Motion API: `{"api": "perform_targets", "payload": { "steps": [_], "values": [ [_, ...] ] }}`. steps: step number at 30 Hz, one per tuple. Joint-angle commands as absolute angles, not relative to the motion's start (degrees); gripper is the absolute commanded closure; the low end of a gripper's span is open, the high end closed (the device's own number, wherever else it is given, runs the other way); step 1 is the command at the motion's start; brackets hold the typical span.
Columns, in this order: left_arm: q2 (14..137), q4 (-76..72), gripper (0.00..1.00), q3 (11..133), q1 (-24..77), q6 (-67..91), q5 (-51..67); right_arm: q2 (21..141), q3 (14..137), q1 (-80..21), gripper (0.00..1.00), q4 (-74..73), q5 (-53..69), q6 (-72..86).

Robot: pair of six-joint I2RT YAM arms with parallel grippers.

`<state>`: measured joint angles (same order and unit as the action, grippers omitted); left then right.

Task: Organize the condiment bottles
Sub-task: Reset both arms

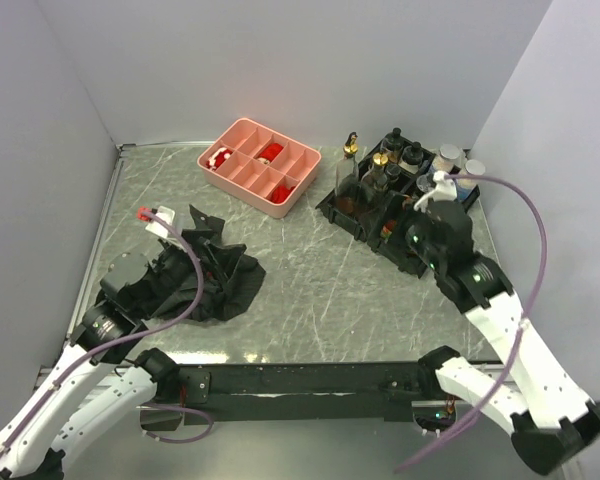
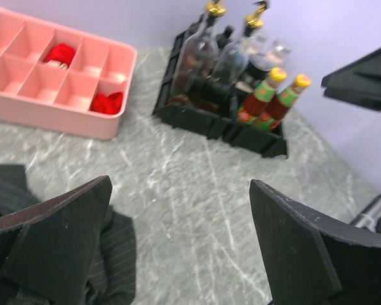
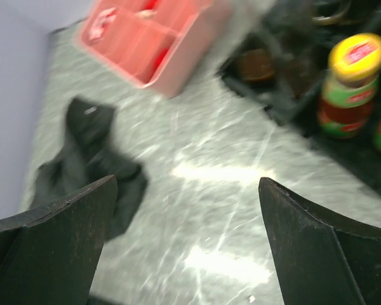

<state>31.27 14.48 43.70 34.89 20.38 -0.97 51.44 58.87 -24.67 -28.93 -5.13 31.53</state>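
Right tool [image 3: 187,184] spread wide, empty, over black plastic rack's [image 1: 365,235] near corner; small upright mixed condiment bottles [image 1: 380,178] stand inside, tool's 1 o'clock. Left tool [image 2: 181,183], also spread, well apart.

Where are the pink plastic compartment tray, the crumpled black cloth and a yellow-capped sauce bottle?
Pink plastic compartment tray [image 2: 57,117]: left wrist view, near side wall.
Crumpled black cloth [image 1: 225,272]: top external view, middle folds.
Yellow-capped red sauce bottle [image 3: 347,92]: right wrist view, its label.
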Motion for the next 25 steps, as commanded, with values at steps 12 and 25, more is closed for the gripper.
{"api": "perform_targets", "payload": {
  "steps": [12, 25],
  "values": [
    [30.32, 9.67, 0.04, 43.33, 34.80, 18.81, 3.87, 42.89, 48.43, -25.40, 0.00, -19.43, 5.98, 24.78],
    [31.03, 10.20, 0.04, 43.07, 34.72, 18.90, 2.55, 40.43, 46.32, -25.40, 0.00, -16.09, 5.01, 23.47]
  ]
}}
